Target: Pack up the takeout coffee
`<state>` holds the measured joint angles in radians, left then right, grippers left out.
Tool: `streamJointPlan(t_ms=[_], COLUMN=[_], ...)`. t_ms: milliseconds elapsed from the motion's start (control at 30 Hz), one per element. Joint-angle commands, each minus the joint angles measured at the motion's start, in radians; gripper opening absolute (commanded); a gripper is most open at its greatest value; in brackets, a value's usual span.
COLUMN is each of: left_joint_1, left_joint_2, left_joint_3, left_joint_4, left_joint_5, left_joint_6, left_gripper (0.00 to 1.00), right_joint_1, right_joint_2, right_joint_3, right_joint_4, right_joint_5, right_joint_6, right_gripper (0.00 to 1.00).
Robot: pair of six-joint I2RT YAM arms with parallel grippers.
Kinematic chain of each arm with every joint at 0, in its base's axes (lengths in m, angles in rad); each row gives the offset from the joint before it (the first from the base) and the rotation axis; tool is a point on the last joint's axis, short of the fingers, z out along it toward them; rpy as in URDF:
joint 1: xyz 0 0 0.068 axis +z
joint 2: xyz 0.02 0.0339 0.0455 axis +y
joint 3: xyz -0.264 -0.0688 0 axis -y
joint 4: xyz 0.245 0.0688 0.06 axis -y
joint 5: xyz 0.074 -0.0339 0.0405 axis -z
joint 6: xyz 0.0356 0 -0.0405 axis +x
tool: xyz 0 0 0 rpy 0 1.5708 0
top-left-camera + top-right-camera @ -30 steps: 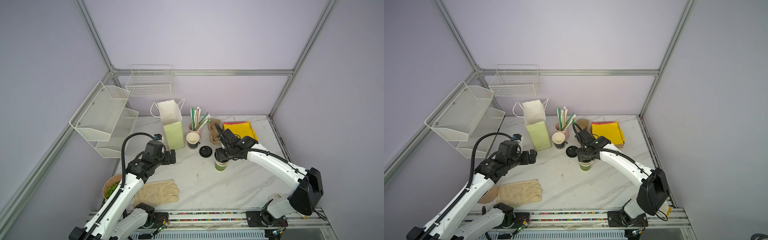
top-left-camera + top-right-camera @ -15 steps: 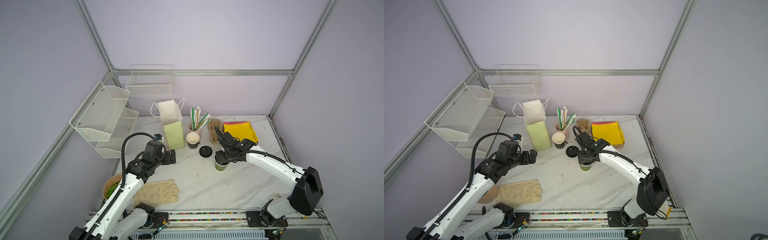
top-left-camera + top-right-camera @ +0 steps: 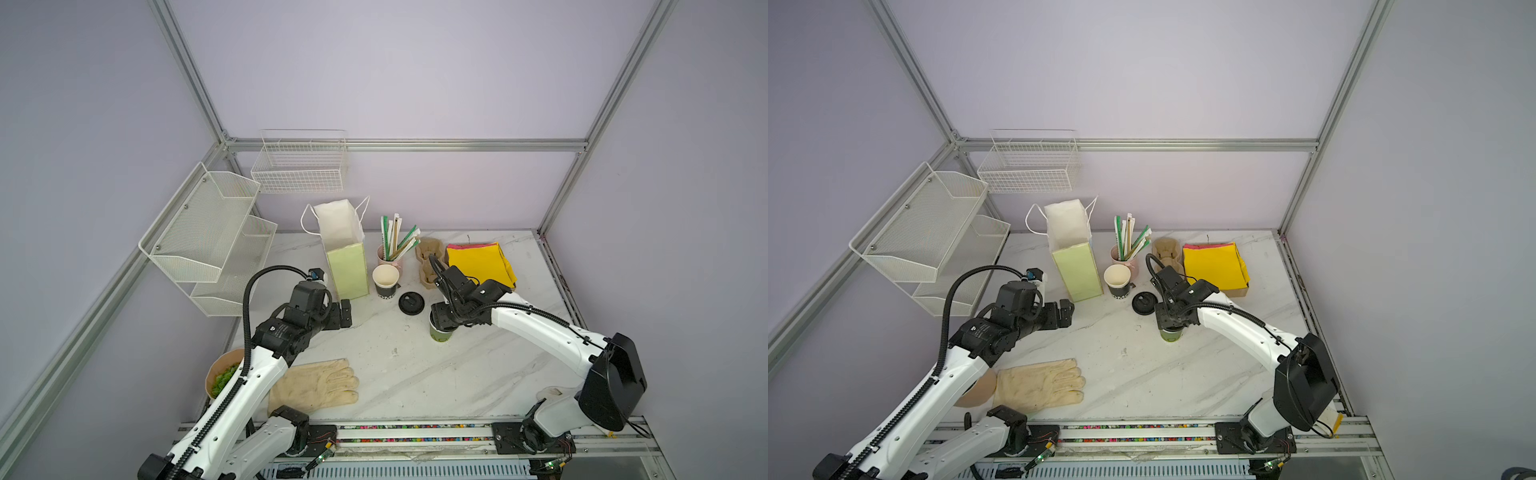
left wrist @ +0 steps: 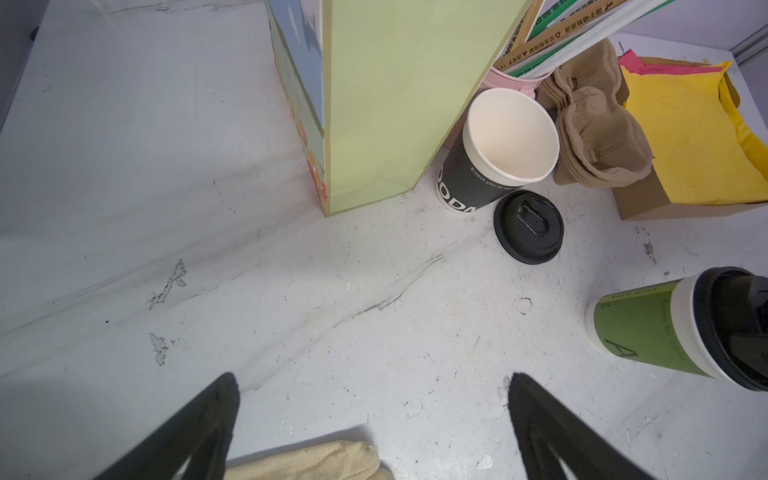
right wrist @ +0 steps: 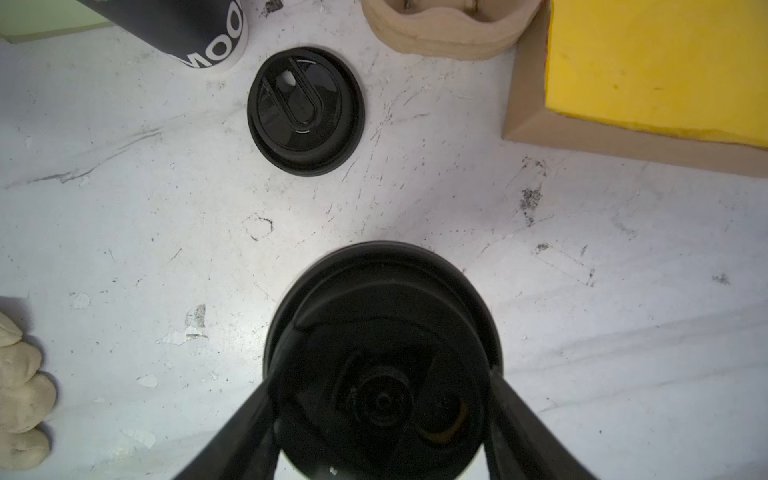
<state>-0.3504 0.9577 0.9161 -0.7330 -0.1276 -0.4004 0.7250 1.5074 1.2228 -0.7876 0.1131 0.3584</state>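
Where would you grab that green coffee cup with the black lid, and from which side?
I'd take the takeout coffee at its black lid rim, coming down from above: it stands upright, round and widest there, so it cannot slide through. The right gripper has its jaws on either side of the lid.

A small light-green paper cup (image 3: 439, 335), black plastic lid on, stands upright. The right claw (image 5: 382, 374) clasps it at the lid.
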Motion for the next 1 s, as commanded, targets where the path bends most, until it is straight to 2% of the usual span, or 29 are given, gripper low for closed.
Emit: streamJointPlan(t_ms=[0, 967], left_joint_1=[-0.002, -0.002], left_joint_2=[-0.005, -0.007], left_joint_3=[0.026, 0.026], left_joint_4=[0.007, 0.002], left_joint_5=[-0.009, -0.016], left_joint_6=[0.018, 0.018], left_gripper=[1.00, 1.00], right_joint_1=[0.007, 0.027], right_joint_2=[-0.003, -0.005], right_joint_3=[-0.020, 0.036], right_joint_4=[-0.010, -0.033], right_joint_5=[0.019, 0.045], right_joint_6=[0.014, 0.036], right_gripper=[0.61, 0.61])
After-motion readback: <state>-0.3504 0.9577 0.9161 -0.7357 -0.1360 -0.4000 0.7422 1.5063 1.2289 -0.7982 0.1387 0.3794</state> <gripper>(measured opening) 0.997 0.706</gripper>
